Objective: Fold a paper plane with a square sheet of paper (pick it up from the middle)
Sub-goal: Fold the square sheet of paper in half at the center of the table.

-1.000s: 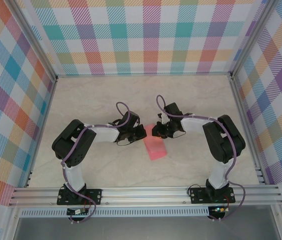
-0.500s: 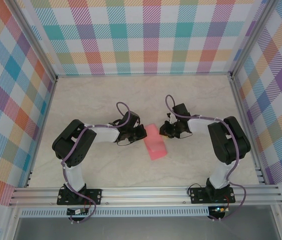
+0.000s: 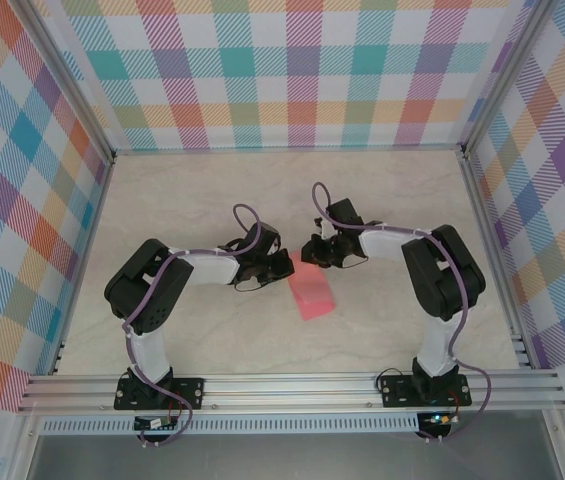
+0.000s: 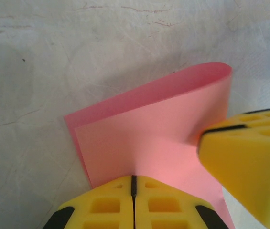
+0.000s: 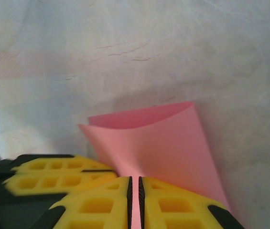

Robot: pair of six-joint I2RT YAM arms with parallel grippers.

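Top view: the salmon-pink square sheet of paper sits at frame centre on the marbled tabletop, doubled over into a narrower strip. Both arms reach in to its upper end. We see the left end effector coming from the left of the frame and the right end effector from the right, nearly touching each other. Left wrist view: the left end effector has its yellow fingers pressed together on the sheet's near edge at bottom centre. The fold is loose, a rounded bend at upper right, with the right arm's yellow finger at lower right. Right wrist view: the right end effector is pinched narrow on the paper, a thin pink line between the fingers. The layers bow apart at the far end.
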